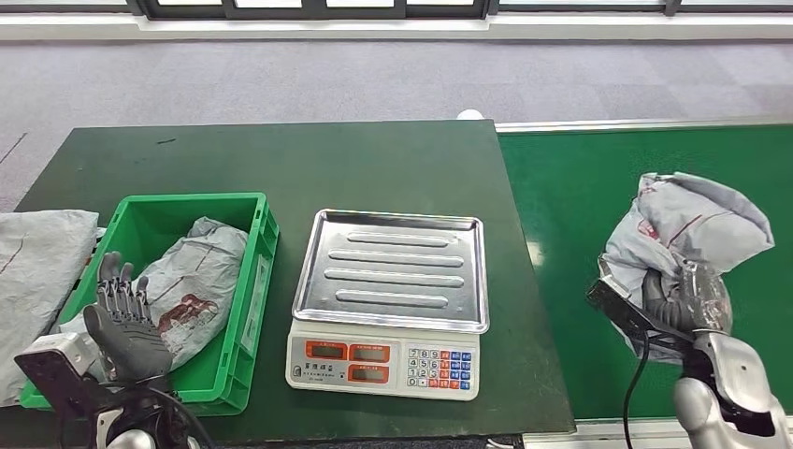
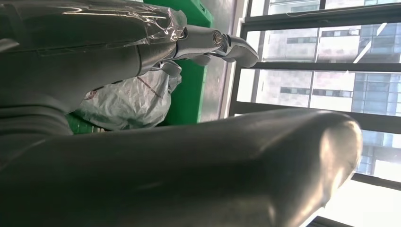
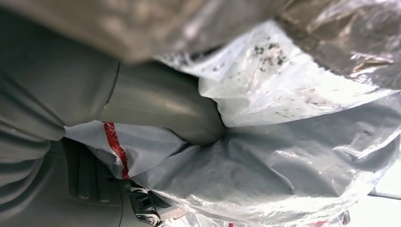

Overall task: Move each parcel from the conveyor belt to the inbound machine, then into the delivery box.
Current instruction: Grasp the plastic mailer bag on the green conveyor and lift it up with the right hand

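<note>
Right hand (image 1: 690,297) grips a grey parcel (image 1: 687,224); left hand (image 1: 123,316) spread, empty.

Desk, floor and windows
A dark green desk (image 1: 281,159) stands on grey carpeted floor (image 1: 281,79); windows (image 2: 326,71) show office buildings outside.

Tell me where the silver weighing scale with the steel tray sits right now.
In the head view, the silver weighing scale sits mid-table, between the green plastic crate on its left and the green conveyor belt on its right.
</note>
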Robot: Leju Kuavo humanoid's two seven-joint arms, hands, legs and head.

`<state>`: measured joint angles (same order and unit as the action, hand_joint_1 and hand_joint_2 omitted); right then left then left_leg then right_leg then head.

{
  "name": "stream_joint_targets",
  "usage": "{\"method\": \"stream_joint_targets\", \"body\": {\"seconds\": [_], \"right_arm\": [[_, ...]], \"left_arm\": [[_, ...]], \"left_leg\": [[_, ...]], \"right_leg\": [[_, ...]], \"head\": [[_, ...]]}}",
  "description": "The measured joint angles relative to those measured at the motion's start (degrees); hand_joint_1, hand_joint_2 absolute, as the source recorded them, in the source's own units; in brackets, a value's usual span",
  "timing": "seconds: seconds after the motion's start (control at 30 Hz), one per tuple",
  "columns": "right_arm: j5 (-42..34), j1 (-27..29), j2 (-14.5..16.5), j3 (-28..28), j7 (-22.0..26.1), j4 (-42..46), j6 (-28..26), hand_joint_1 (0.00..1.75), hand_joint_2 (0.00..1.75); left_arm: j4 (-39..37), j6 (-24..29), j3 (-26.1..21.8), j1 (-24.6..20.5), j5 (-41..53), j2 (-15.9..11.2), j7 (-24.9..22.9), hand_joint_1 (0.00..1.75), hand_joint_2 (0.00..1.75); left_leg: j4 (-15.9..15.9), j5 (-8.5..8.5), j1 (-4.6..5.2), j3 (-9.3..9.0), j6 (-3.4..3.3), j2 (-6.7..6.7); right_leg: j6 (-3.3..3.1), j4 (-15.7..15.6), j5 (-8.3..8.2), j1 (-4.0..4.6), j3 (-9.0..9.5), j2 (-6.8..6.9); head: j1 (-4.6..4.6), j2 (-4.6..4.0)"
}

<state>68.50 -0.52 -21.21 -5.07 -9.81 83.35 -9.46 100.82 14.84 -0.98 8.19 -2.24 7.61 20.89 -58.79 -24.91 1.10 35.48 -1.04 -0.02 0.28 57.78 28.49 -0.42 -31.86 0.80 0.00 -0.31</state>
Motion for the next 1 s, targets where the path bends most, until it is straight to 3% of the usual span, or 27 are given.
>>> {"method": "stream_joint_targets", "body": {"seconds": [0.17, 0.33, 0.47, 0.77, 1.0], "right_arm": [[0.4, 1.4, 1.1, -2.1, 0.5, 4.7, -1.2, 1.75, 1.75], [0.8, 1.8, 2.3, -3.5, 7.8, 9.9, -20.4, 1.75, 1.75], [0.2, 0.9, 3.6, -3.8, 11.8, 13.8, -27.6, 1.75, 1.75], [-4.7, -10.2, 6.1, 4.4, 18.1, 4.8, -28.7, 1.75, 1.75], [-9.1, -19.8, 11.5, 15.5, 19.8, -7.5, -26.0, 1.75, 1.75]], "left_arm": [[0.0, 0.0, 0.0, 0.1, 0.1, 0.1, 0.0, 0.0, 0.0], [-0.5, 0.4, 0.0, -0.8, 0.0, 0.4, 0.3, 0.0, 0.0], [-1.7, 1.3, 0.3, -2.1, -0.3, 0.6, 0.9, 0.0, 0.0], [-4.7, 2.0, 2.4, -4.7, -1.3, 0.5, 1.8, 0.0, 0.0], [-5.6, 2.6, 4.0, -6.4, -2.9, -0.1, 2.1, 0.0, 0.0]], "left_leg": [[0.0, 0.0, 0.01, 0.03, 0.0, 0.04], [0.0, 0.01, 0.02, 0.02, 0.0, 0.04], [0.0, 0.01, 0.02, 0.03, 0.01, 0.07], [0.0, 0.16, 0.01, 0.02, -0.06, 0.2], [0.0, 0.29, -0.03, 0.06, 0.07, 0.18]], "right_leg": [[0.01, 0.0, -0.02, -0.01, 0.0, -0.03], [0.03, 0.0, -0.03, -0.03, -0.01, -0.04], [0.02, 0.0, -0.03, -0.01, 0.0, -0.05], [0.01, 0.0, -0.15, 0.0, 0.02, -0.14], [-0.07, 0.1, -0.26, 0.03, -0.11, -0.18]], "head": [[0.0, 0.0], [0.0, 0.0], [0.01, 0.0], [0.0, 0.0], [-0.01, 0.0]]}}
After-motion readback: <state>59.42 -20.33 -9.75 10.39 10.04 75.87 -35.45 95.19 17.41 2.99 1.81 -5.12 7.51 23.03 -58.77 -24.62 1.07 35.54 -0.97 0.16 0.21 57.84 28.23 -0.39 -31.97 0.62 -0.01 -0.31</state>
